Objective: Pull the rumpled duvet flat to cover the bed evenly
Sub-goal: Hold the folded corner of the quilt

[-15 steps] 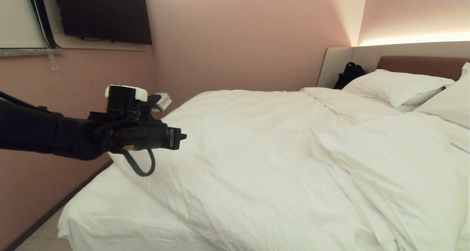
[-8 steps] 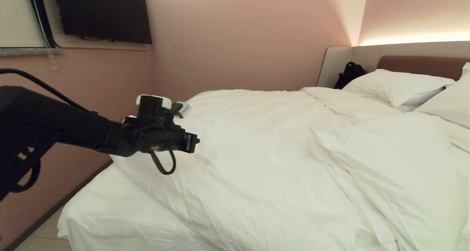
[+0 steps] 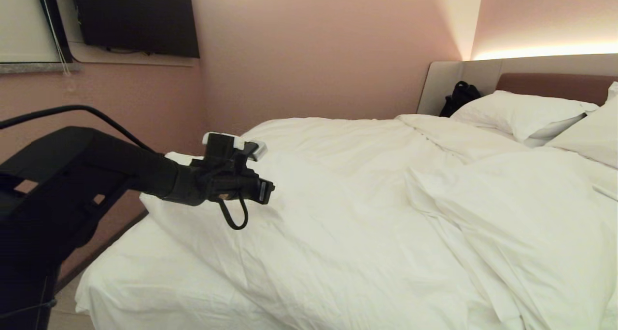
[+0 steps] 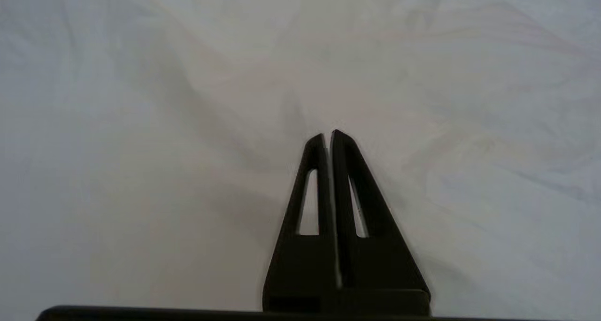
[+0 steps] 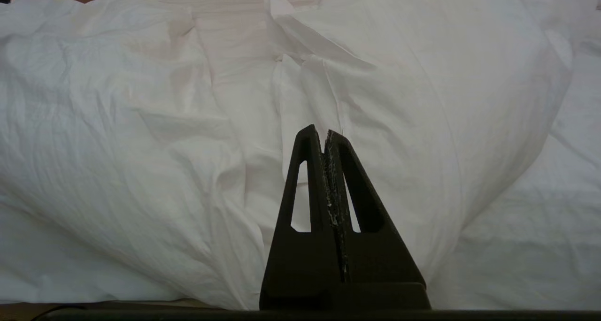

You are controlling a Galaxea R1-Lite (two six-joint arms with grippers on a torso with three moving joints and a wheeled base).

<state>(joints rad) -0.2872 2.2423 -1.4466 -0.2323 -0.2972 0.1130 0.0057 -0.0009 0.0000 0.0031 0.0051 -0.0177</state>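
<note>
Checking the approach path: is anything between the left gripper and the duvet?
No. In the left wrist view the shut left gripper has only bare duvet ahead; the head view shows nothing in between either.

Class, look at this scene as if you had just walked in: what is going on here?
A robot is making a bed. Its left end effector, shut and holding nothing, reaches out above the rumpled white duvet, which lies bunched and leaves the sheet bare at the foot. The right end effector is also shut, facing the duvet's side.
</note>
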